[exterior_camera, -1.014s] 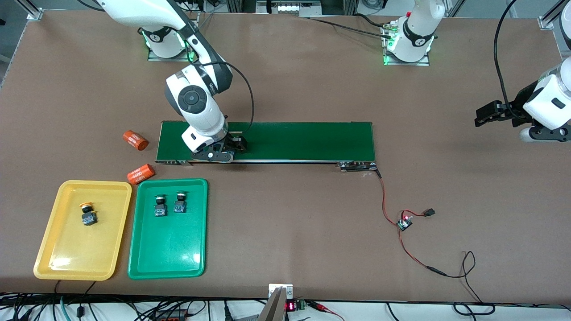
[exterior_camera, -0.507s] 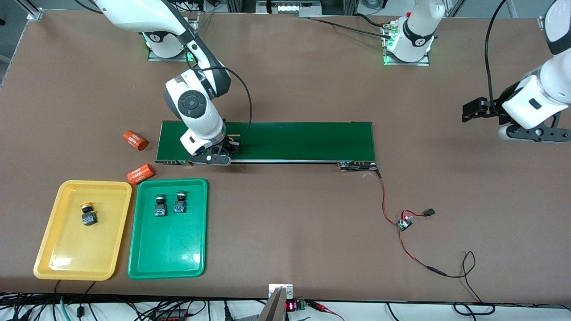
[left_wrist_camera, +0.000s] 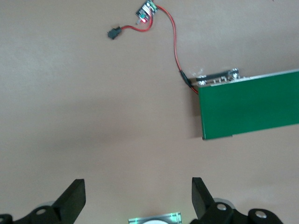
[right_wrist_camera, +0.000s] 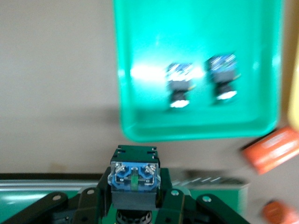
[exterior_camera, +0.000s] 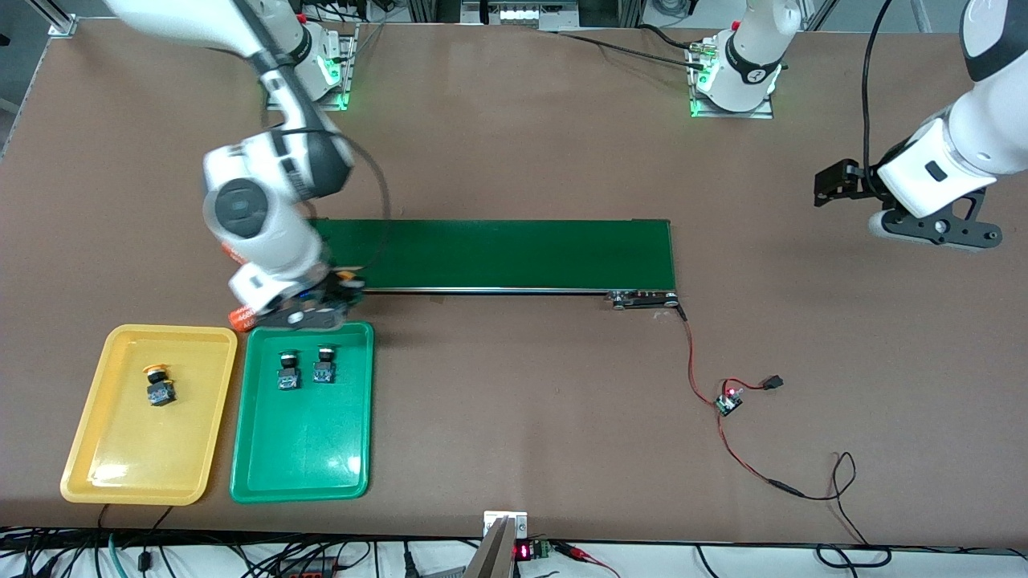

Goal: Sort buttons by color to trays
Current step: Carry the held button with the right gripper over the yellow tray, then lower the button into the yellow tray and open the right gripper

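Table (exterior_camera: 514,160): brown, conveyor (exterior_camera: 498,254) central.
Right gripper (exterior_camera: 325,299): over conveyor's edge, clamped on my yellow button (right_wrist_camera: 134,179).
Left gripper (left_wrist_camera: 138,198): spread, empty, waiting off conveyor's end.
Risk: I stop short; button lands in green tray (exterior_camera: 305,449).

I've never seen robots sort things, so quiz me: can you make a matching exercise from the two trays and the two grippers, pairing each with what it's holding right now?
1. shallow yellow plastic tray
2. shallow green plastic tray
3. right gripper
4. left gripper

A. open, empty, over bare table
B. holds two green-capped push-buttons
C. shut on a black-bodied push-button, by the green tray's rim
D. holds one yellow-capped push-button

Pairs: 1-D, 2-B, 3-C, 4-A
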`<state>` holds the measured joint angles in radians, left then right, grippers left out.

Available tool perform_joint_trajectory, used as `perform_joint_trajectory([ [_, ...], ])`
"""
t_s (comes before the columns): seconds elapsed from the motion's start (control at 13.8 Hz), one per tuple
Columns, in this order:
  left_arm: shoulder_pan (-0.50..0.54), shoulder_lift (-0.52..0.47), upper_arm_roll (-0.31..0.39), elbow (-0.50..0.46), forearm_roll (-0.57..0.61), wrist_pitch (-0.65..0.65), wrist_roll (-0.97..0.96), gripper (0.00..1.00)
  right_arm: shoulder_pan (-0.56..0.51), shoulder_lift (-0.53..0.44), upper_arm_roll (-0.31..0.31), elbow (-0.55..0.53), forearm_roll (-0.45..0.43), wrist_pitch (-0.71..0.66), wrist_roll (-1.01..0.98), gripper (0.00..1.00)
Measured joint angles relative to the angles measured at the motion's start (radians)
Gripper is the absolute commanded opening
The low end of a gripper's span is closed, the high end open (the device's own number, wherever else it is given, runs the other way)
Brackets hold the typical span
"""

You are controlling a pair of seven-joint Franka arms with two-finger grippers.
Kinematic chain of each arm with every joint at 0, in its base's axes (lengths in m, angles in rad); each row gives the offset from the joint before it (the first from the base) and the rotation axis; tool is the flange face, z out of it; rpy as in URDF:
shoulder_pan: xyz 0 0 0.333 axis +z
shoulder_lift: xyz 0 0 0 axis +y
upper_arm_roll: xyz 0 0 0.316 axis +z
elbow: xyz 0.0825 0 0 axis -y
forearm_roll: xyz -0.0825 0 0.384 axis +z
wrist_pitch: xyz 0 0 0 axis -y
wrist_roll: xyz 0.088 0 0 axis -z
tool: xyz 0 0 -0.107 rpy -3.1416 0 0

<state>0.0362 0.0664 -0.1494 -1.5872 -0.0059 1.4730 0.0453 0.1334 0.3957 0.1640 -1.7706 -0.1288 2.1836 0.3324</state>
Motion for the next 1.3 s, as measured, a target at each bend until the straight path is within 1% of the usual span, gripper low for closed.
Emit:
perform_joint_trajectory([
  [0.14, -0.001, 0.000, -0.027, 0.020, 0.000, -0.037, 0.000, 1.00, -0.116, 0.022, -0.005, 0.019, 0.000, -0.002, -0.175, 0.00],
  [0.29, -0.001, 0.000, -0.043, 0.026, 0.000, -0.052, 0.000, 1.00, -0.220, 0.073, -0.008, 0.047, 0.000, 0.002, -0.343, 0.00],
  [0.43, -0.001, 0.000, -0.049, 0.027, 0.002, -0.057, 0.000, 1.00, -0.297, 0.137, -0.010, 0.082, 0.000, 0.023, -0.480, 0.00],
  [0.58, 0.000, 0.000, -0.049, 0.027, 0.007, -0.060, 0.000, 1.00, -0.333, 0.197, -0.027, 0.114, -0.001, 0.085, -0.569, 0.00],
  [0.8, 0.002, 0.000, -0.049, 0.027, 0.008, -0.063, 0.000, 1.00, -0.341, 0.259, -0.061, 0.125, -0.001, 0.208, -0.649, 0.01],
  [0.87, 0.002, 0.000, -0.049, 0.027, 0.008, -0.065, 0.001, 1.00, -0.347, 0.278, -0.066, 0.126, -0.001, 0.244, -0.668, 0.04],
  [0.94, 0.001, 0.000, -0.049, 0.027, 0.008, -0.071, 0.001, 1.00, -0.353, 0.293, -0.068, 0.127, -0.001, 0.271, -0.679, 0.13],
  [1.01, 0.001, 0.001, -0.049, 0.027, 0.008, -0.080, 0.001, 1.00, -0.357, 0.304, -0.071, 0.129, -0.001, 0.289, -0.686, 0.25],
  [1.09, 0.001, 0.001, -0.049, 0.029, 0.008, -0.082, 0.001, 1.00, -0.358, 0.312, -0.073, 0.130, -0.001, 0.301, -0.688, 0.28],
  [1.16, 0.001, 0.002, -0.048, 0.043, 0.008, -0.082, 0.001, 1.00, -0.358, 0.316, -0.074, 0.132, -0.001, 0.311, -0.689, 0.46],
  [1.23, 0.002, 0.003, -0.046, 0.062, 0.008, -0.083, 0.001, 1.00, -0.358, 0.320, -0.074, 0.132, -0.001, 0.317, -0.689, 0.56],
  [1.3, 0.004, 0.005, -0.041, 0.077, 0.008, -0.083, 0.001, 1.00, -0.358, 0.321, -0.074, 0.133, -0.001, 0.319, -0.689, 0.77],
])
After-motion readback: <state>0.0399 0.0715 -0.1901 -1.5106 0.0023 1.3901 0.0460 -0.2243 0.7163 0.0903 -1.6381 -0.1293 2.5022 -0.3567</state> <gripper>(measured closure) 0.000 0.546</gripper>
